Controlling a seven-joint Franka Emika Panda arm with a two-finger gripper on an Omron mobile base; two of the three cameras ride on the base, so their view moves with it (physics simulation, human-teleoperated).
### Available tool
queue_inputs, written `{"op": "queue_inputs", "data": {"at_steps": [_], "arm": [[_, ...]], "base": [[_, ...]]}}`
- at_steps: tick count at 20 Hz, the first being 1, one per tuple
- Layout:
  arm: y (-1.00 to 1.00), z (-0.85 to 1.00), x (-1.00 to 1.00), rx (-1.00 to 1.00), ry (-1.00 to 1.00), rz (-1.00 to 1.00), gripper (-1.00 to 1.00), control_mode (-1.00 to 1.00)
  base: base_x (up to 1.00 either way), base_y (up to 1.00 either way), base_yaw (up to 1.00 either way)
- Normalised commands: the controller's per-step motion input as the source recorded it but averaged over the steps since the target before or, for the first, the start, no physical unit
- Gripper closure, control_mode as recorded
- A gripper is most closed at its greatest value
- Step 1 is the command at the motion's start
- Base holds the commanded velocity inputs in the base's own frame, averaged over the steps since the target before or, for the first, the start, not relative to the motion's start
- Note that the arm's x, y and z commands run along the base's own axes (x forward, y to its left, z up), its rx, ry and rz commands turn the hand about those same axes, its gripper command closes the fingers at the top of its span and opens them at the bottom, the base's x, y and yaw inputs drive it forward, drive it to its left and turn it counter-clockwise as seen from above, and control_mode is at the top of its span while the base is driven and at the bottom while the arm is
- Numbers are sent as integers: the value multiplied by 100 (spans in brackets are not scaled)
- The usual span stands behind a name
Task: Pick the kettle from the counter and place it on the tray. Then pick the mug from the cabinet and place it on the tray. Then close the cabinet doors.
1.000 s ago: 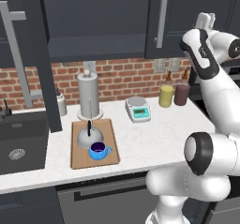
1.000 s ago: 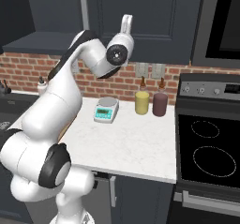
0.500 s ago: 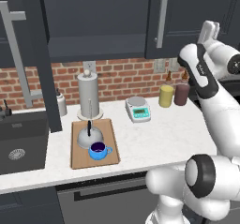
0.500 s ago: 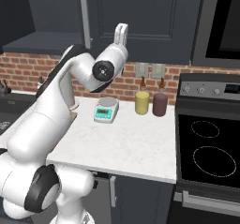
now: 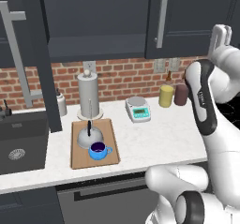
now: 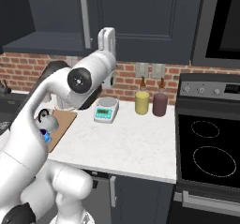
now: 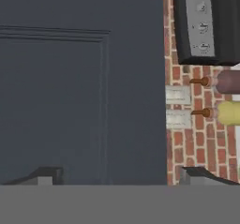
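The grey kettle (image 5: 88, 136) and the blue mug (image 5: 98, 150) both stand on the wooden tray (image 5: 110, 130) on the white counter (image 5: 159, 136). The kettle (image 6: 45, 120) and tray (image 6: 65, 120) also peek out behind my arm. The cabinet (image 5: 93, 17) is open on its left half, where the left door (image 5: 40, 54) swings out edge-on. The right door (image 5: 187, 17) is closed, and its panel (image 7: 84, 87) faces my hand closely. My gripper (image 5: 220, 34) (image 6: 107, 35) (image 7: 121, 176) is raised in front of that door, open, with nothing between its fingertips (image 7: 44, 174).
A paper-towel cylinder (image 5: 89, 96) stands behind the tray and a scale (image 5: 138, 109) to its right. Yellow (image 5: 165, 95) and maroon (image 5: 181, 94) jars sit by the brick wall. A sink (image 5: 21, 143) lies at the left, a stove (image 6: 211, 148) at the right.
My hand has drifted slightly lower and back from the right door while the arm's elbow swung. The doors, kettle and mug have not moved.
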Motion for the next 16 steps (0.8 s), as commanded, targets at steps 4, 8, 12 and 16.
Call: {"op": "queue_inputs", "data": {"at_steps": [4,8,12,16], "arm": [[23,9,-86,-24,27,4,-100,-100],[45,0,-69,-23,37,13,-100,-100],[47,-13,-64,-16,24,22,-100,-100],[59,-25,-49,-10,9,21,-100,-100]], "base": [[0,0,0],[0,0,0],[0,0,0],[0,0,0]]}}
